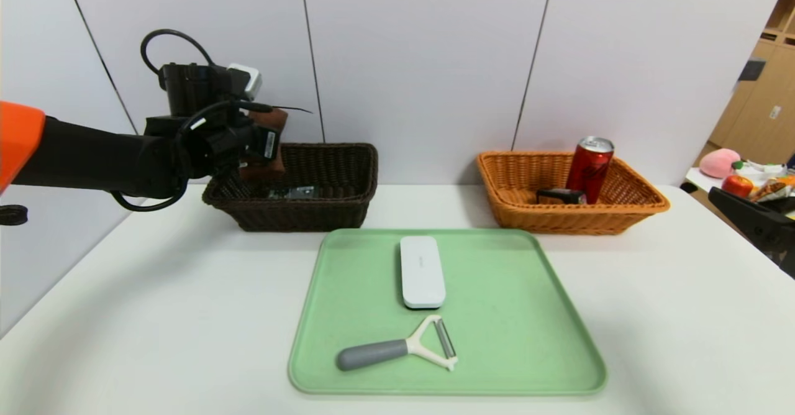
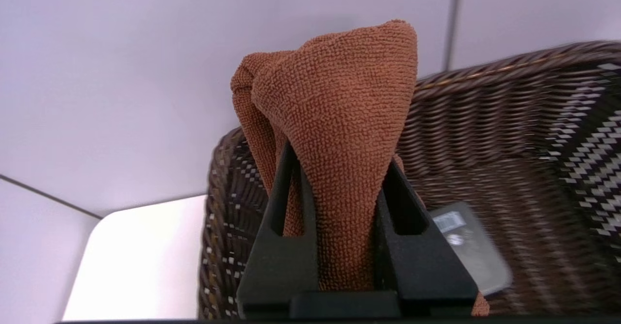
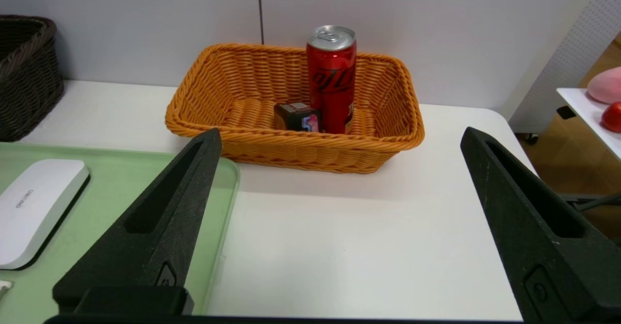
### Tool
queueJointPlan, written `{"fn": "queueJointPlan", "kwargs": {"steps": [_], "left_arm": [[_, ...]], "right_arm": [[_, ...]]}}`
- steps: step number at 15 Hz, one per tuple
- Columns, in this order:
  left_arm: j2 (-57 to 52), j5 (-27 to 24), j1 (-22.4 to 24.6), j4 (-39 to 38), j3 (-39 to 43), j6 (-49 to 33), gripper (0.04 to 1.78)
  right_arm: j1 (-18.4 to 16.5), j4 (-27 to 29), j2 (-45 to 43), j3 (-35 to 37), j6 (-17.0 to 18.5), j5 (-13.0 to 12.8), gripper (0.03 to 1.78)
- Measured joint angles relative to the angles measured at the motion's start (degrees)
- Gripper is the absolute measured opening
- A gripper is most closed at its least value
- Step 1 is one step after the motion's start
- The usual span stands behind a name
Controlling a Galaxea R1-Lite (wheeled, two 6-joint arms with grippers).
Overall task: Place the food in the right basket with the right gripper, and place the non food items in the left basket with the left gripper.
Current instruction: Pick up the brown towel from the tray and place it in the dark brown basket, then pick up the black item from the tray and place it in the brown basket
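Baskets, two: dark brown basket (image 1: 310, 185) at 11 o'clock on the white table (image 1: 155, 315), orange basket (image 1: 528, 210) at 1 o'clock. Green tray (image 1: 509, 315), one, centre, near edge.

Orange basket holds one red can (image 3: 331, 79), upright, script lettering not fully readable, and one small black box (image 3: 297, 116) marked "5", touching the can's base.

Tray holds one white case (image 1: 422, 271), faint grey wording unreadable, and one grey-handled peeler (image 1: 397, 350) toward 6 o'clock of it.

Left gripper (image 2: 339, 183), above the brown basket's left end, fingers pinching one brown towel (image 2: 339, 120). One dark flat labelled item (image 2: 468, 246) lies inside that basket.

Right gripper (image 3: 339, 178), raised at the table's right side, fingers spread wide, holding nothing.
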Motion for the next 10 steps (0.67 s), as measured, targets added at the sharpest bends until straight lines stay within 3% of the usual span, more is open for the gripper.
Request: {"fn": "queueJointPlan", "kwargs": {"steps": [4,10], "left_arm": [[2.9,0.0,1.5,-1.9,0.0,-0.1,0.87],[3.4,0.0,1.6,-5.2,0.3,0.1,1.32]], "right_arm": [[0.0,0.0,0.0,-0.1,0.0,0.0,1.70],[0.0,0.1,0.1,0.1,0.1,0.0,1.70]]}}
